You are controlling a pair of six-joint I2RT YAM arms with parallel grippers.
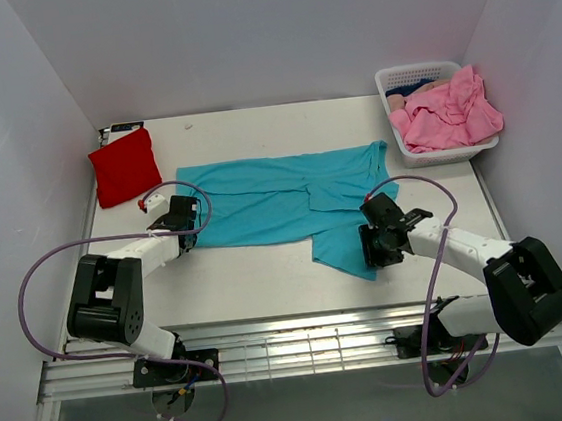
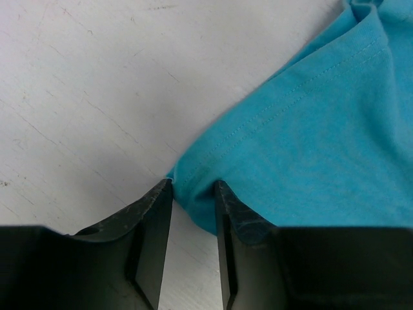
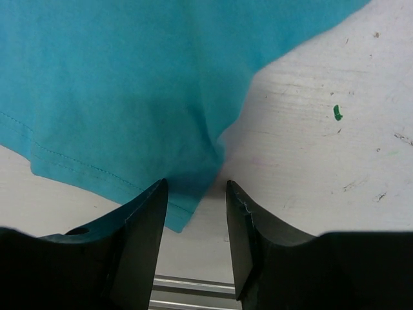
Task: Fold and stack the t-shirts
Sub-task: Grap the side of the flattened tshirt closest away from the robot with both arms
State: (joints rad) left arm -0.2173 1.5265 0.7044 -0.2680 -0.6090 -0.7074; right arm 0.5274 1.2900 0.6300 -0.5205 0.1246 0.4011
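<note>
Left fingers (image 2: 155, 239) apart, straddling teal t-shirt (image 2: 310, 142) left corner; right fingers (image 3: 145, 226) apart astride its near-right corner, likely poised to pinch for fold.

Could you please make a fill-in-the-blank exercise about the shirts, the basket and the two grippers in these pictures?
1. The folded t-shirt at the far left is ____.
2. The white basket holds ____ t-shirts.
3. The left gripper straddles the near ____ corner of the teal t-shirt.
4. The right gripper holds its jaws ____ around the other near corner.
Missing words: red; pink; left; open.
</note>
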